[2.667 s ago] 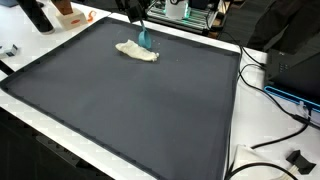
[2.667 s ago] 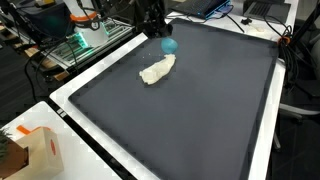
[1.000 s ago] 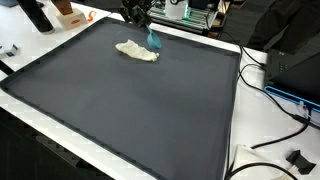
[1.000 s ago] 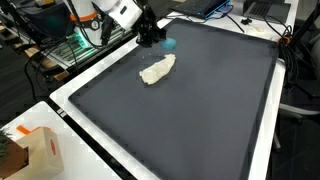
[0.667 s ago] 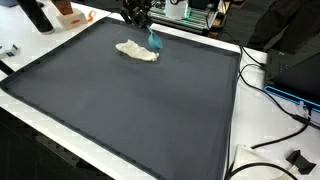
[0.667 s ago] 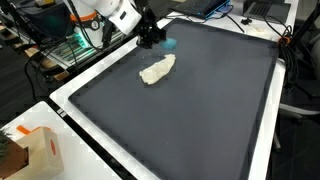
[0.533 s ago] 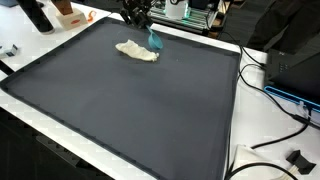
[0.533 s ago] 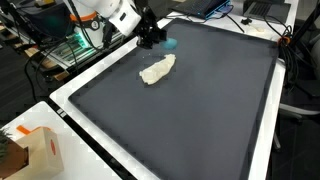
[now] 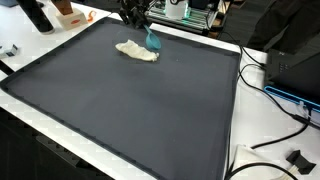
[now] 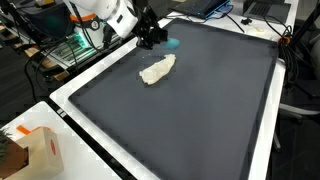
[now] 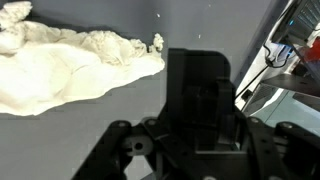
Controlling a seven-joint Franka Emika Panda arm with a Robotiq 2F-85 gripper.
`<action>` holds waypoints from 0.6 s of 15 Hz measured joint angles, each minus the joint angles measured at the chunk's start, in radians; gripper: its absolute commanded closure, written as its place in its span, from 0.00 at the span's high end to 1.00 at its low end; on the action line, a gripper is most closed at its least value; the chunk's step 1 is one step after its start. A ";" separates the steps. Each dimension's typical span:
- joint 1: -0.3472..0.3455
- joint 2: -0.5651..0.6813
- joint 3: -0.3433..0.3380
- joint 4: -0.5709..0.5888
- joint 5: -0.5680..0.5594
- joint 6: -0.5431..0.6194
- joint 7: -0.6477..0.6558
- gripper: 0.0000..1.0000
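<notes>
My black gripper (image 9: 146, 27) (image 10: 160, 40) hangs tilted over the far edge of a dark grey mat (image 9: 140, 110) (image 10: 200, 110). A small teal object (image 9: 153, 40) (image 10: 171, 43) sits right at its fingertips and seems pinched there, just above or on the mat. A lump of cream dough (image 9: 136, 50) (image 10: 156, 70) lies flat on the mat close beside it. In the wrist view the gripper (image 11: 203, 60) shows as a single dark block. The cream dough (image 11: 60, 65) fills the upper left there, and the teal object is hidden.
A white table border (image 9: 250, 140) rings the mat. An orange and white box (image 10: 35, 150) (image 9: 68, 14) and a black bottle (image 9: 38, 15) stand off the mat. Cables (image 9: 275, 95), a black plug (image 9: 297, 158) and lit green equipment (image 10: 72, 45) lie beyond its edges.
Since 2.7 s ago the gripper has tipped from upright to a slant and carried the teal object slightly away from the dough. Over the last second almost nothing moves.
</notes>
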 measured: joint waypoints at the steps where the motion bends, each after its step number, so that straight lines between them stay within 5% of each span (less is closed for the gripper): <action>1: -0.002 -0.001 0.000 0.000 0.008 0.000 0.000 0.27; 9: -0.013 -0.012 0.000 0.000 0.060 0.000 0.010 0.27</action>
